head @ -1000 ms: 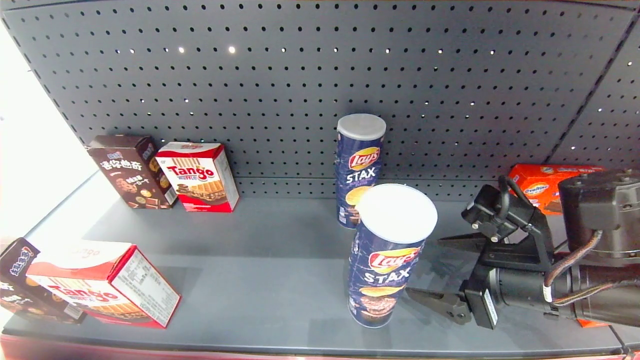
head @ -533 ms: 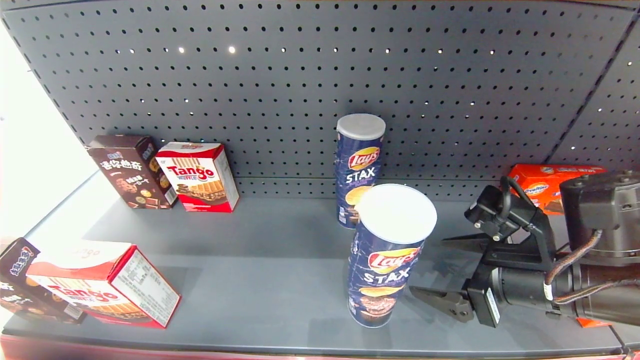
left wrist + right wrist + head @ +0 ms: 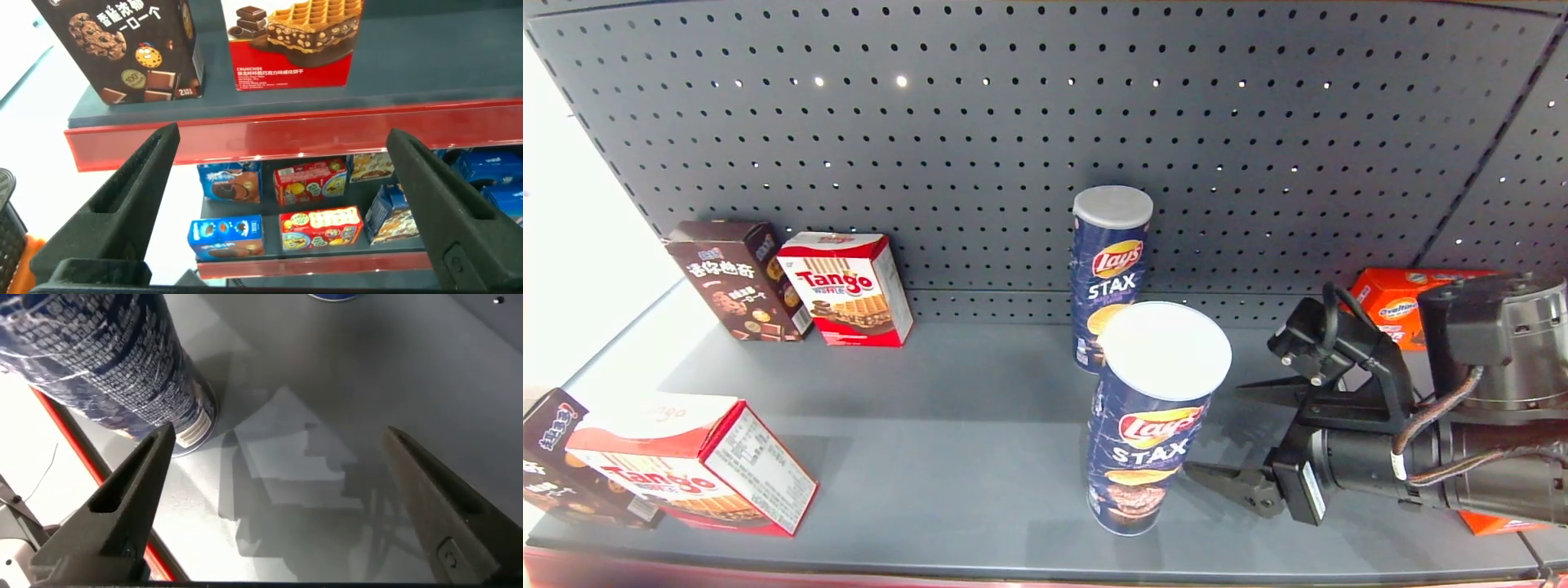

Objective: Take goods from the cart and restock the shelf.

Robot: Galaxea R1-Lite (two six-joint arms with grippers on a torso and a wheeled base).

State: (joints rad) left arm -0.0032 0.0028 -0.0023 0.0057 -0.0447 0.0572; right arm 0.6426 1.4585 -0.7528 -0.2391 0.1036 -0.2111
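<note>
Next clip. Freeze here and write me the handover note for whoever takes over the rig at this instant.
Right gripper: open and empty, low over the shelf, close beside the front chips can on its right, not around it.
Left gripper: open and empty, facing the shelf's red front edge.
Things: the front chips can is upright near the shelf's front edge. The rear chips can is upright by the back panel, behind it.
Done: both cans stand on the shelf.
Left: probably draw the right arm clear, then fetch the next item from the cart.
</note>
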